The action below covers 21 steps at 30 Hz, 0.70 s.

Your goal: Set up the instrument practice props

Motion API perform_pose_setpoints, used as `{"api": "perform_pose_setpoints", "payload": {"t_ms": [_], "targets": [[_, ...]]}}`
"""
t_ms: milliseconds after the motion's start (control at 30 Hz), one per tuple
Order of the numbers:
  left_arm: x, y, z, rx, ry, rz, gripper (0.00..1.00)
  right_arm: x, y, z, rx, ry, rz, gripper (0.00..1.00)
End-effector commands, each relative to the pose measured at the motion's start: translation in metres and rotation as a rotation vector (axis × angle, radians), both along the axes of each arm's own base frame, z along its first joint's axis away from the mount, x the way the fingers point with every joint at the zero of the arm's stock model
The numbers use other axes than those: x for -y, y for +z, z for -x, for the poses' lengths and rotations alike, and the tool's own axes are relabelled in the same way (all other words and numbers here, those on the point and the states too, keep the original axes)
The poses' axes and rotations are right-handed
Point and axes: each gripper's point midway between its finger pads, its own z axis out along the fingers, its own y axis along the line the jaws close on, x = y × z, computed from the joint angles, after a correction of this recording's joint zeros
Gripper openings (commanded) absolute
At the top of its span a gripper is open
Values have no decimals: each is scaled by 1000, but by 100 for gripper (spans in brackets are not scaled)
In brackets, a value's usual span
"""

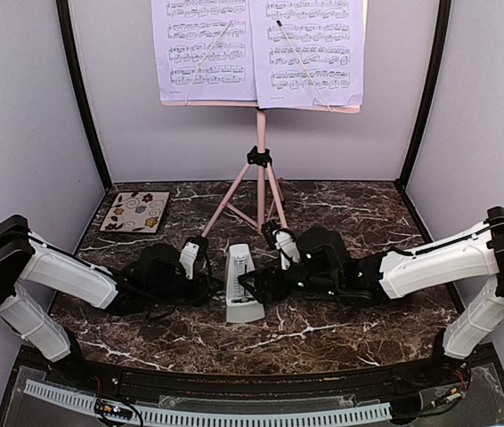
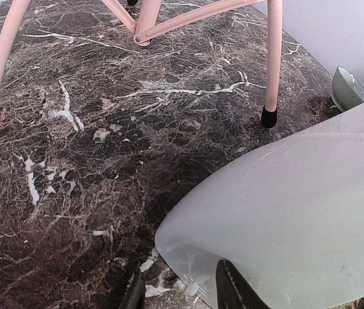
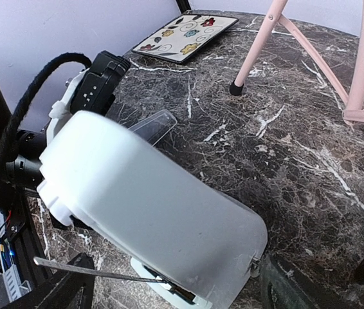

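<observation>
The white-grey metronome (image 1: pixel 241 285) stands upright at the table's centre, its thin pendulum rod (image 3: pixel 98 273) showing. My right gripper (image 1: pixel 256 286) is open, its fingers wide on either side of the metronome's body (image 3: pixel 163 219); the right-hand finger (image 3: pixel 291 286) sits close against it. My left gripper (image 1: pixel 211 277) is open at the metronome's left side, and a lower corner of the metronome (image 2: pixel 285 219) lies between its fingers (image 2: pixel 134 293). The pink music stand (image 1: pixel 259 169) stands behind on tripod legs and holds two sheet-music pages (image 1: pixel 261 49).
A floral tile (image 1: pixel 135 212) lies at the back left and also shows in the right wrist view (image 3: pixel 185 35). Part of my right gripper shows behind the metronome near a stand foot (image 2: pixel 269 117). The stand's legs spread just behind both grippers.
</observation>
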Motion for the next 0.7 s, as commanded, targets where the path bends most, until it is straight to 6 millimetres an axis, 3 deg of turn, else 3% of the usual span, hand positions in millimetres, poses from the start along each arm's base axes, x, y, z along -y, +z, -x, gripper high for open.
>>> {"api": "perform_pose_setpoints", "payload": {"t_ms": [0, 167, 300, 667], "targets": [[4, 9, -4, 19, -6, 15, 43, -6, 23, 3, 46, 11, -59, 91], [0, 12, -3, 24, 6, 23, 51, -14, 30, 0, 57, -24, -58, 100], [-7, 16, -2, 38, 27, 30, 56, -11, 30, -6, 59, -79, -43, 100], [-25, 28, -3, 81, 87, 18, 59, 38, 21, -22, 74, -220, 28, 100]]}}
